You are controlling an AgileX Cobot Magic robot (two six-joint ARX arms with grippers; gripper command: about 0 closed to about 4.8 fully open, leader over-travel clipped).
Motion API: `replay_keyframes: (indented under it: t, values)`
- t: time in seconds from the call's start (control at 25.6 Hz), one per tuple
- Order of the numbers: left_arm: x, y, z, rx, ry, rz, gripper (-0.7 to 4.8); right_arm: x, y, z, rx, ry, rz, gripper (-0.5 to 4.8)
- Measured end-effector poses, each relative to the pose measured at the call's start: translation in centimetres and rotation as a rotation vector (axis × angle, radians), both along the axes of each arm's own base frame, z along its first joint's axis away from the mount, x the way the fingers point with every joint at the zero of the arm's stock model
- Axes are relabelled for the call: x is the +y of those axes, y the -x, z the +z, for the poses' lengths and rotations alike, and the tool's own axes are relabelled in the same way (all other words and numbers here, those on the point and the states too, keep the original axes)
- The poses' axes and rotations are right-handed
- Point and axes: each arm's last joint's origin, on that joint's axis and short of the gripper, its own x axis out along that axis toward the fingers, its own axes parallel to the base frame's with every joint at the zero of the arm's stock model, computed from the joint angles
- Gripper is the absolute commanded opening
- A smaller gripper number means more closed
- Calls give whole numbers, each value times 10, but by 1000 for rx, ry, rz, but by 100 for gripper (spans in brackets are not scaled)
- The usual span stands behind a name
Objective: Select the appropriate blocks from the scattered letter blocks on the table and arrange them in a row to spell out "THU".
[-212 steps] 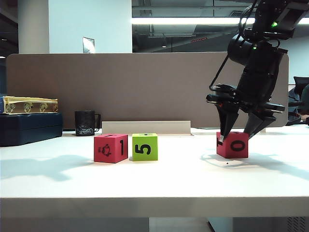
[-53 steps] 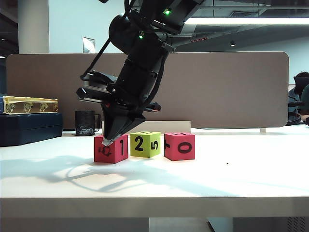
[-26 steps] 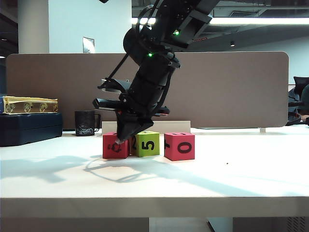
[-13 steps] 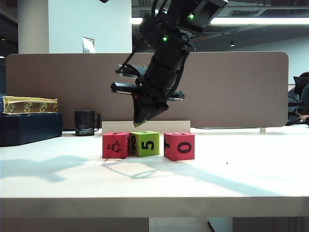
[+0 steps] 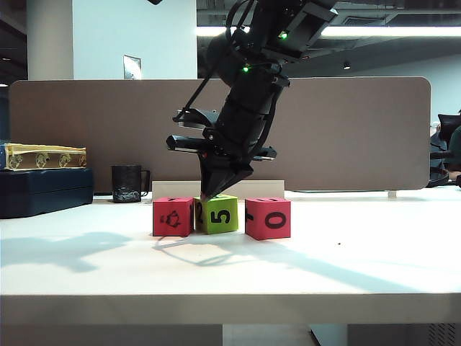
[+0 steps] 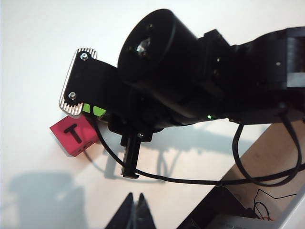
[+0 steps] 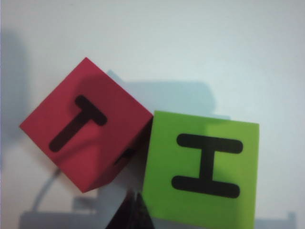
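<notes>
Hovering low over the row, the right tool (image 5: 209, 194) has its fingers pressed together into one point and holds nothing; in the exterior view its tip sits at the top left corner of the green block (image 5: 217, 214), close enough that contact cannot be ruled out. Half a second ago that tip was lifted clear above the blocks, and a second ago it was down against the left red block (image 5: 173, 216), so it has come off that cube and dropped again at the seam between the two. The three letter blocks now stand side by side near the middle of the frame on the white surface (image 5: 230, 267), with the right red block (image 5: 267, 218) just beside the green one. From the right wrist view the red cube's top reads T (image 7: 76, 123) and the green cube's top reads H (image 7: 207, 165), but the red cube is turned at an angle, one corner touching the green cube's side. My reading is that the closed tip is being used to nudge the cubes square, and that the row is close to done but not yet straight. Whether the third cube shows a U on top cannot be seen here. The left tool (image 6: 135, 212) appears at the bottom centre of its own wrist view, fingers together and empty, well apart from the T block (image 6: 75, 134) that shows in its view.
</notes>
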Motion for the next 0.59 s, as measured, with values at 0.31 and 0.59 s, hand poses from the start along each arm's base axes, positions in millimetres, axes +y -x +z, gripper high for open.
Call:
replay_keyframes:
  t: [0.31, 0.59]
  values:
    - [0, 0, 0, -2, 1, 0, -6, 5, 6, -2, 23, 11, 20, -5]
    - [0, -1, 0, -15, -17, 19, -6, 5, 7, -1, 17, 13, 29, -5]
